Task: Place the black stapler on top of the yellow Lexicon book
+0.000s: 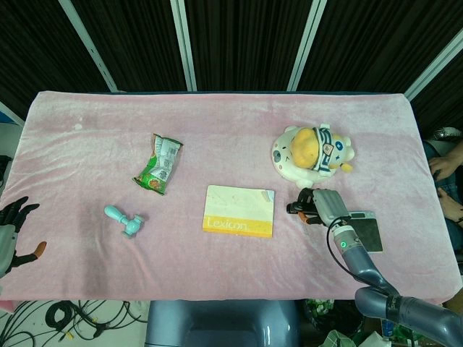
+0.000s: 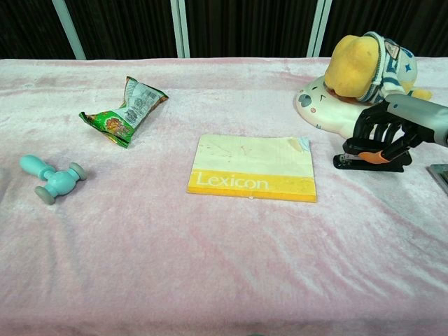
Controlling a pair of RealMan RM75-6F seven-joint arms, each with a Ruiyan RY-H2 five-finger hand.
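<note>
The black stapler [image 2: 362,164] lies on the pink cloth just right of the yellow Lexicon book [image 2: 253,168], in front of the plush toy. My right hand [image 2: 389,129] comes in from the right, and its fingers curl over the stapler's top while an orange-tipped thumb presses its side. In the head view the stapler [image 1: 295,208] pokes out to the left of that hand [image 1: 323,205], a short way from the book [image 1: 239,210]. My left hand [image 1: 14,233] hangs off the table's left edge with its fingers spread, holding nothing.
A yellow-and-white plush toy [image 1: 312,152] sits just behind the stapler. A green snack bag [image 1: 159,165] and a teal hammer-shaped toy [image 1: 124,220] lie on the left half. A flat grey device [image 1: 369,233] rests by my right forearm.
</note>
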